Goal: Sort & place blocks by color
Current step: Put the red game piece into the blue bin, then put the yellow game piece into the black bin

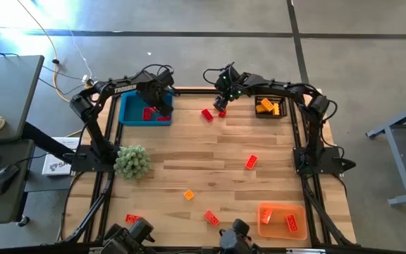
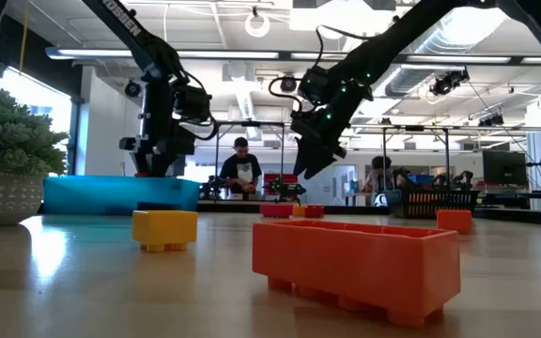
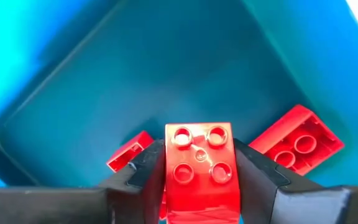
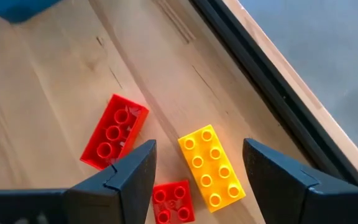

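In the high view, the left pincer is positioned over the blue bin at the table's far left, and the right pincer is positioned over loose blocks near the far edge; a black bin of yellow blocks stands at the far right, an orange bin at the near right, and further blocks are scattered across the table. In the low view, a yellow block and an orange block are seen nearest the camera. In the left wrist view, a red block is held clenched between the left pincer's fingers above the blue bin, where two more red blocks are lying. In the right wrist view, the right pincer is held released above a long red block, a yellow brick and a small red block, which are lying close together on the table.
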`<state>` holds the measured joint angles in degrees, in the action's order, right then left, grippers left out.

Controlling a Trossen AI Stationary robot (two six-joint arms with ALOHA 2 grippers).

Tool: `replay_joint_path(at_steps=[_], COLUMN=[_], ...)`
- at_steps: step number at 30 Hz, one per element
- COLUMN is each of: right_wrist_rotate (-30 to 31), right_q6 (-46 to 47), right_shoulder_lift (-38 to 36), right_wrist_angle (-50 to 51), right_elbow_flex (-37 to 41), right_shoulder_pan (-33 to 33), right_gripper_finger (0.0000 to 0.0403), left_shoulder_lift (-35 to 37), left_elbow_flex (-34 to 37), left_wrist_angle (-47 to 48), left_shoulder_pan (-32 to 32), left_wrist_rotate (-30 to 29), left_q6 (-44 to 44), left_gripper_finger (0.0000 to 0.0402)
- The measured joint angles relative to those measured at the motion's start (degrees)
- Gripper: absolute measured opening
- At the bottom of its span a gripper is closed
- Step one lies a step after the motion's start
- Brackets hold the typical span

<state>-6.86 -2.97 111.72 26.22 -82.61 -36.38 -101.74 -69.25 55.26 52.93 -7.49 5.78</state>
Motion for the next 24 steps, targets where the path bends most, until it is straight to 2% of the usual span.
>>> replay_joint_path(at_steps=[9,14,24], right_wrist_rotate=[-0.53,-1.36,-0.88], right_q6=[-7.70,-8.68,-11.08], right_shoulder_lift=[0.36,2.42,3.90], right_wrist_angle=[-0.08,-0.12,-0.06], right_elbow_flex=[-0.05,-0.24,-0.24], right_shoulder_pan=[-0.11,-0.34,-0.38], right_gripper_finger=[0.0226,0.0226,0.0226], left_shoulder_lift=[-0.06,-0.06,0.29], left_elbow_flex=[0.00,-1.20,-9.66], left_wrist_angle=[-0.02,0.86,7.99], left_shoulder_pan=[0.00,-0.02,-0.02], left_wrist_rotate=[-0.50,-0.40,1.57], left_q6=[0.00,-0.01,-0.02], left_gripper_finger=[0.0193,0.0220,0.0227])
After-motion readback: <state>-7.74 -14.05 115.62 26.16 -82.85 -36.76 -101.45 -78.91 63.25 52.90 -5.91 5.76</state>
